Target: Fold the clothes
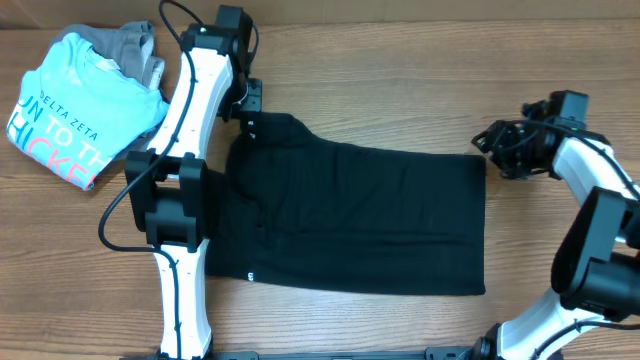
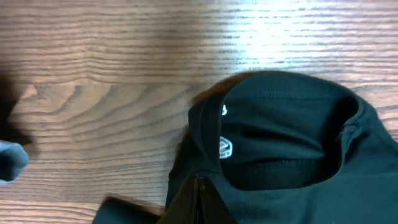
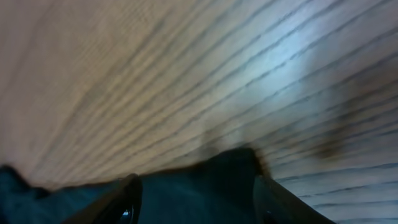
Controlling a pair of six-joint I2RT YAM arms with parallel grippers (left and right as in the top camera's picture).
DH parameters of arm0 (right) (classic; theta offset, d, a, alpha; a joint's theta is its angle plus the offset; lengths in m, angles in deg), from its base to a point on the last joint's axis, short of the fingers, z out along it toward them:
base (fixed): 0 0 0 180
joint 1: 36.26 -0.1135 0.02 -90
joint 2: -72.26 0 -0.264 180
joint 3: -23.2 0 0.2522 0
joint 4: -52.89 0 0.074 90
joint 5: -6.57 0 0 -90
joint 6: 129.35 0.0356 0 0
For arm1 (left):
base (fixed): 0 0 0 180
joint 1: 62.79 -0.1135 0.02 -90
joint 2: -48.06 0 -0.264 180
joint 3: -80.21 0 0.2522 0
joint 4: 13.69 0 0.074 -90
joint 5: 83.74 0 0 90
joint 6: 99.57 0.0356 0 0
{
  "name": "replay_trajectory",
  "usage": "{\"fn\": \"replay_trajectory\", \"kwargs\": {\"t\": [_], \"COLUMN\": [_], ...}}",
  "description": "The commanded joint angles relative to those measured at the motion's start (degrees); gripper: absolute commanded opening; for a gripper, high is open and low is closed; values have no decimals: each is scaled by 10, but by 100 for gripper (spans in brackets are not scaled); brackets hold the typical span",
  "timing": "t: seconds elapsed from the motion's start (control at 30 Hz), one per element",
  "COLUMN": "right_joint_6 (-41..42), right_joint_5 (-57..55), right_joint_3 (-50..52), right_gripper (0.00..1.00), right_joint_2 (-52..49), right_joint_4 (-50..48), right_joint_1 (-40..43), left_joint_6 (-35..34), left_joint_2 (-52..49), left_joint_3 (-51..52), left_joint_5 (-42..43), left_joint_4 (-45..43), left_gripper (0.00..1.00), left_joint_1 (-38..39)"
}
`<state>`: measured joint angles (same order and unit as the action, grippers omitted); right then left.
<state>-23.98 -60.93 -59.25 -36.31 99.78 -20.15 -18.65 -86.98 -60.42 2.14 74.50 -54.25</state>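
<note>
Right now the left gripper [image 1: 251, 115] is shut and empty above the black T-shirt [image 1: 370, 220], its 2 fingers together over the cloth just beside the collar [image 2: 280, 124]. In its wrist view the open neck hole lies directly ahead of the fingertips, with a small white label [image 2: 226, 147] inside the neckband. From this gripper the rest of the shirt spreads away flat across the wooden table [image 1: 400, 60] as a rough rectangle.

The right gripper [image 1: 487, 140] is released, its 2 fingers [image 3: 121, 202] well apart, just beside the shirt corner on its own side. In its wrist view a dark corner of cloth sits between those fingers; whether they touch it I cannot tell.

On the other side of the left arm from the shirt, a light blue T-shirt [image 1: 70, 110] with lettering lies partly over a grey garment [image 1: 130, 45].
</note>
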Motion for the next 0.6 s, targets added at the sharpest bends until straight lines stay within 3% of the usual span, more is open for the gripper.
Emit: {"fn": "replay_trajectory", "kwargs": {"t": [0.0, 0.07, 0.13, 0.33, 0.47, 0.57], "right_joint_6": [-3, 0, 1, 10, 19, 26], "right_joint_5": [-76, -94, -94, -102, -111, -109], "right_joint_3": [0, 1, 1, 0, 0, -1], "right_gripper": [60, 61, 56, 28, 4, 4], "right_joint_2": [-16, -26, -32, -35, -35, -29], "right_joint_4": [14, 22, 24, 34, 36, 38], "right_joint_1": [-16, -24, -33, -52, -47, -38], "left_joint_6": [-12, -12, -12, -12, -12, -11], "left_joint_2": [-1, -2, -3, -3, -3, -3], "left_joint_3": [-16, -16, -15, -15, -15, -15], "left_joint_5": [-3, -3, -3, -3, -3, -3], "left_joint_4": [0, -3, -4, 0, 2, 4], "left_gripper": [15, 30, 34, 34, 34, 34], "left_joint_1": [-3, -3, -3, -3, -3, -3]}}
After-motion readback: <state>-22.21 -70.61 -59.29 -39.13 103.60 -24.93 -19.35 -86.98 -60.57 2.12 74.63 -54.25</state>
